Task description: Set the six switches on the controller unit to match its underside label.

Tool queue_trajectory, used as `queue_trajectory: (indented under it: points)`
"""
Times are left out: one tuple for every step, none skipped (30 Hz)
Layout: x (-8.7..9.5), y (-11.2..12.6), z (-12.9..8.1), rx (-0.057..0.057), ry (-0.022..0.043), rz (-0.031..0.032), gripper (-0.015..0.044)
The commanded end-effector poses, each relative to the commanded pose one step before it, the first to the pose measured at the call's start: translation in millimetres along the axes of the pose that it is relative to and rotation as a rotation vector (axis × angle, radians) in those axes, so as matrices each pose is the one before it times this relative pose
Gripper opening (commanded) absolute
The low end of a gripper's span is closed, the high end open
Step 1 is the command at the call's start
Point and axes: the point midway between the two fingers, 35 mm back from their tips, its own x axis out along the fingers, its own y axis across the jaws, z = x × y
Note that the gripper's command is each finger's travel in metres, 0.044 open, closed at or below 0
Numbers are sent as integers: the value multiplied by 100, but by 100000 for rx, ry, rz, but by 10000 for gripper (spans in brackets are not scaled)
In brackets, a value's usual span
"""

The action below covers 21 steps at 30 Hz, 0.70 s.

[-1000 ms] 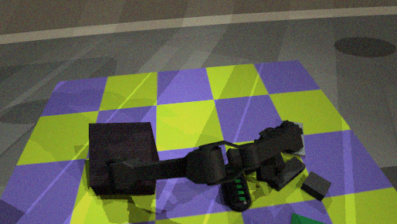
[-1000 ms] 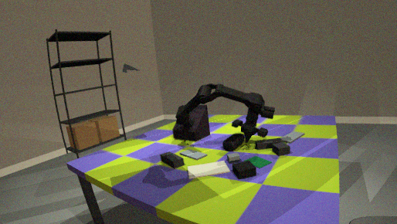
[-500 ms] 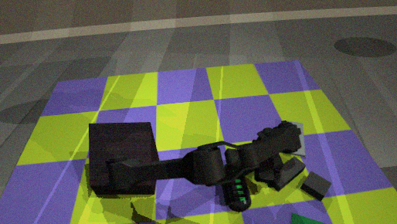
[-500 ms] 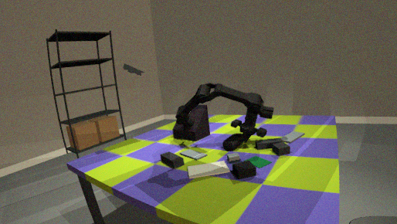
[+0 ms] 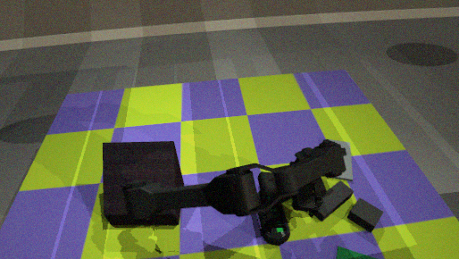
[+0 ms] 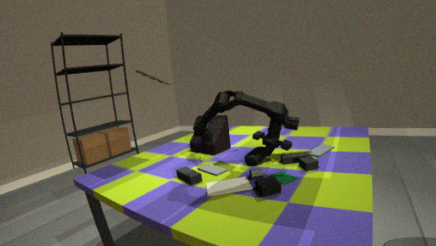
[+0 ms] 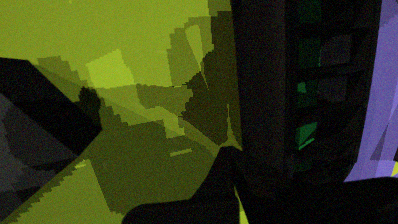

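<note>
Green plate point(image 6: 285, 177): flat on the table near its front, just beside a dark block point(image 6: 268, 186).
White panel point(image 6: 229, 186): lies flat left of that block; a grey slab point(image 6: 212, 170) and a small dark box point(image 6: 189, 175) sit beyond it.
Table point(image 6: 339, 191): checkered purple and yellow-green top.
Controller unit point(image 5: 273, 218): flat on its base under the arm's wrist; one green switch end point(image 5: 279, 231) shows at its near end from above. In the wrist view its switch row point(image 7: 306, 100) runs up the right side, dim and in shadow.
Claw point(image 6: 266, 148): fingers closed right together, gripping nothing, low against the unit's side.
Dark modules: a long one point(image 5: 332, 199) and a short one point(image 5: 365, 214) lie right of the unit, near each other.
Grey sheet point(image 6: 321, 149): flat, beyond the modules.
Arm base point(image 5: 139, 180): dark block at the table's left.
Shelf rack point(image 6: 63, 76): by the far wall, cardboard boxes point(image 6: 102, 144) on a low shelf.
</note>
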Motion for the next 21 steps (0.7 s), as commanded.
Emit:
queue_trajectory:
  points:
    - [352,-651,14,-843,-606,-863,0]
    - [32,-107,-3,-5,-1,-5,0]
    - [32,-108,-3,-5,-1,-5,0]
    - [32,-108,-3,-5,-1,-5,0]
    - [33,-109,-3,-5,-1,-5,0]
    - [33,-109,-3,-5,-1,-5,0]
    - [33,-110,-3,-5,-1,-5,0]
    - [34,-111,-2,-5,-1,-5,0]
    - [34,-111,-2,-5,-1,-5,0]
    - [34,-112,-2,-5,-1,-6,0]
    - [35,-112,-2,-5,-1,-6,0]
    - [35,-113,-2,-5,-1,-6,0]
    - [35,-113,-2,-5,-1,-6,0]
    - [36,-114,-2,-5,-1,-6,0]
    - [36,-115,-2,-5,-1,-6,0]
    - [36,-115,-2,-5,-2,-6,0]
    - [37,-116,-2,-5,-2,-6,0]
    - [37,-116,-2,-5,-2,-6,0]
    - [37,-117,-2,-5,-2,-6,0]
    - [38,-117,-1,-5,-2,-6,0]
    - [38,-118,-1,-5,-2,-6,0]
